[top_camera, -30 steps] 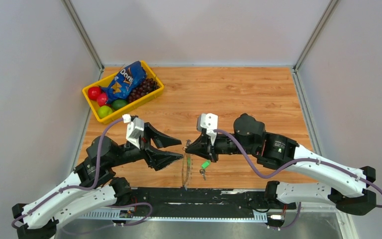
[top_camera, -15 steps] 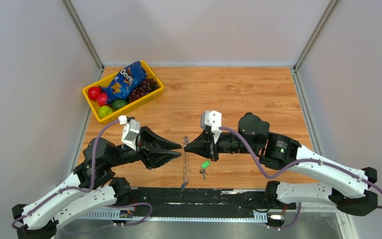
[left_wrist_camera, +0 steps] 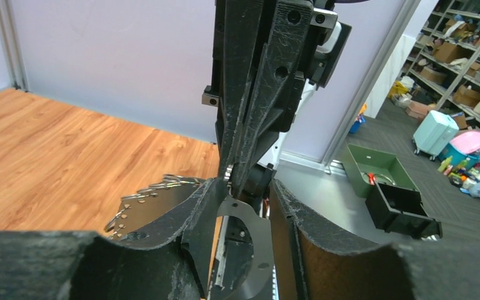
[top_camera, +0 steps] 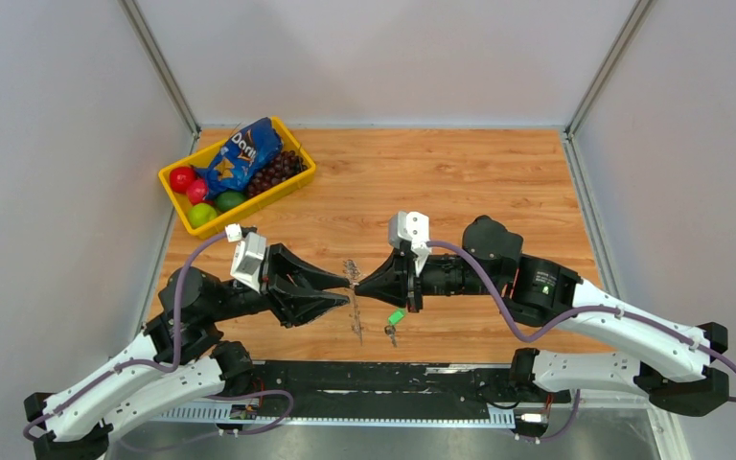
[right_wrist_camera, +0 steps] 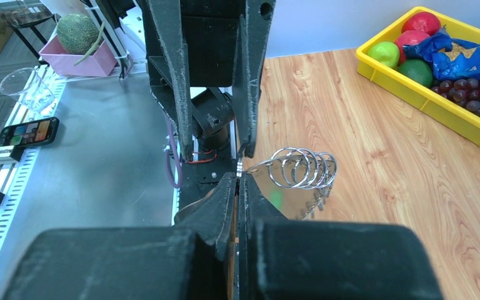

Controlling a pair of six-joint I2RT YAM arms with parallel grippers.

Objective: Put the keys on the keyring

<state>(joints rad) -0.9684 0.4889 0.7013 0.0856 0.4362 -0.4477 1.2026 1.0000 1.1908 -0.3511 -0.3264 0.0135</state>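
The keyring (top_camera: 355, 311) is a thin silver hoop seen edge-on between both arms, its fringe of small rings (right_wrist_camera: 300, 167) on the far side. My right gripper (top_camera: 358, 285) is shut on the hoop's wire, which is pinched at its tips (right_wrist_camera: 239, 176). My left gripper (top_camera: 347, 287) faces it tip to tip. In the left wrist view its fingers stand apart (left_wrist_camera: 248, 182) with nothing gripped between them, and the small rings (left_wrist_camera: 156, 185) show to the left of its left finger. The keys (top_camera: 393, 324) with their green tag (top_camera: 396, 315) lie on the table below the right gripper.
A yellow bin (top_camera: 174, 182) at the back left holds a blue chip bag (top_camera: 241, 153), grapes and coloured fruit; it also shows in the right wrist view (right_wrist_camera: 437, 106). The black arm rail (top_camera: 374, 383) runs along the near edge. Grey walls close in both sides.
My left gripper narrowed its jaws and rose slightly, its tips still close to the right gripper's. The keyring swung away from the near edge. The keys stayed put.
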